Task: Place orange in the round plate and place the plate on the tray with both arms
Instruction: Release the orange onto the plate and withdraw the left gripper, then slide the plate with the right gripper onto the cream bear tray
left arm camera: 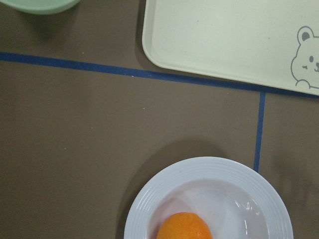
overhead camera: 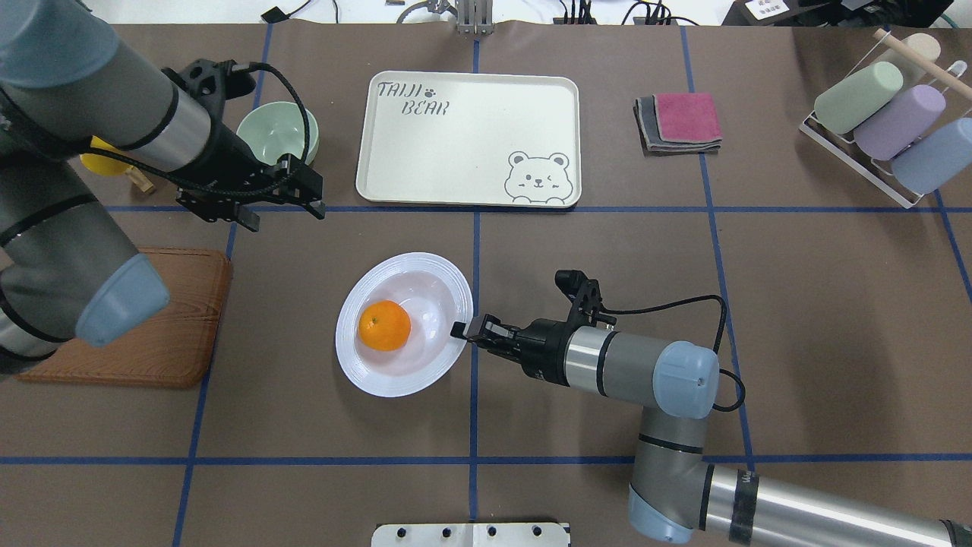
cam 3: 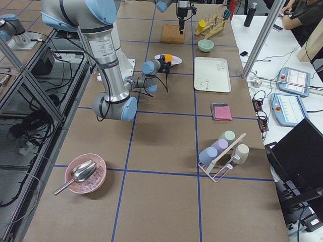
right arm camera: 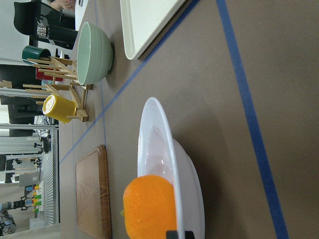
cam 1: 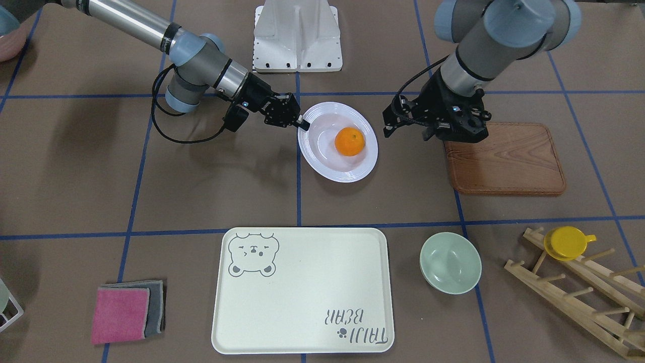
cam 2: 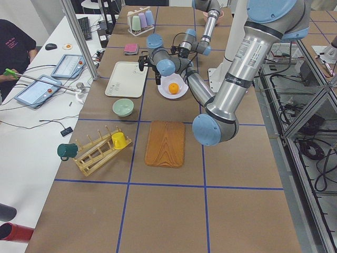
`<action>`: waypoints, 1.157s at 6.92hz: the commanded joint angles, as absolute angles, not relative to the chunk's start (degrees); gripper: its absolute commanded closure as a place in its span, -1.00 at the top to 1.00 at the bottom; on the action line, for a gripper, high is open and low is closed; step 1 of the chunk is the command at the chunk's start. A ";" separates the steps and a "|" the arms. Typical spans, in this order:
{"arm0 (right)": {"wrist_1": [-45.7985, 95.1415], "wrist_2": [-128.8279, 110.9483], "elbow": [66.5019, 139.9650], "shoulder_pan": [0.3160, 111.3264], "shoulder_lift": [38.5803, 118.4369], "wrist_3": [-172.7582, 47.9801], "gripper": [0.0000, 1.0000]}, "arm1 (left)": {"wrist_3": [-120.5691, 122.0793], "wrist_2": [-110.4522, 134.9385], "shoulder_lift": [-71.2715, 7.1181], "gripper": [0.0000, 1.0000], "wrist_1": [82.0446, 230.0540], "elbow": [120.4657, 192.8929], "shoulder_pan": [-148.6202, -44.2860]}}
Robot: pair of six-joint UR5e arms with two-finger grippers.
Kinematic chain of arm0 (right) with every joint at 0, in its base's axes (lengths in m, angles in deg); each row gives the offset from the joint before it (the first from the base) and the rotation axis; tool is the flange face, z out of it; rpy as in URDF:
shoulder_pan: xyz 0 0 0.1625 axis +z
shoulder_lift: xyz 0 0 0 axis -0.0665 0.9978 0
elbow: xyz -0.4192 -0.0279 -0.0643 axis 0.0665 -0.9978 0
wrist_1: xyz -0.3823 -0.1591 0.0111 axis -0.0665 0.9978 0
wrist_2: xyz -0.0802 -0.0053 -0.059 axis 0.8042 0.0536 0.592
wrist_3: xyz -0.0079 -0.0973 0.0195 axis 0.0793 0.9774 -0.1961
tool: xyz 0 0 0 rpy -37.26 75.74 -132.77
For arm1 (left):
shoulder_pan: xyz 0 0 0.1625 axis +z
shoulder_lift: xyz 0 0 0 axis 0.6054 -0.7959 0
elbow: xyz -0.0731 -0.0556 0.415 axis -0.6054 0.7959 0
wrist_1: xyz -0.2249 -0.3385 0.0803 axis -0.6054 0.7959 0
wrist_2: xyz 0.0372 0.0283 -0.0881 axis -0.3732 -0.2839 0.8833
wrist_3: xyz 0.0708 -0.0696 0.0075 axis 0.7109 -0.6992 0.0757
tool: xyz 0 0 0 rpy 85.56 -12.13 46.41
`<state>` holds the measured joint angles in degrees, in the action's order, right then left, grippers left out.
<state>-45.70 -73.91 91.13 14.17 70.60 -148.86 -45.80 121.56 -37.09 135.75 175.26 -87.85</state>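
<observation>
The orange [cam 1: 349, 141] [overhead camera: 385, 325] lies inside the white round plate [cam 1: 322, 166] [overhead camera: 364, 380], which is held tilted above the brown table near the middle. My right gripper [cam 1: 303, 124] [overhead camera: 458, 330] reaches in low from the side and is shut on the plate's rim; one black fingertip [right arm camera: 179, 234] shows at that rim in the right wrist view. My left gripper [cam 1: 408, 132] [overhead camera: 282, 215] hovers open and empty above the table, off the plate's other side. The cream tray [cam 1: 302, 292] [overhead camera: 471, 121] with the bear drawing lies bare beyond the plate.
A wooden board [cam 1: 504, 159] lies under the left arm. A pale green bowl [cam 1: 450, 262] stands beside the tray. A wooden rack holds a yellow cup [cam 1: 567, 243]. Folded pink and grey cloths [cam 1: 126, 312] lie on the tray's other side.
</observation>
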 commanded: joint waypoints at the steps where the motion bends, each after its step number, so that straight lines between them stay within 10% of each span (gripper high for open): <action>1: -45.84 -69.80 91.36 17.09 66.30 -155.36 -1.00 | -29.25 121.76 -32.45 0.95 129.61 178.83 -94.96; 8: -24.85 -51.48 76.60 24.49 54.67 -167.88 -1.00 | -4.82 116.92 -29.36 0.94 134.96 165.91 -102.30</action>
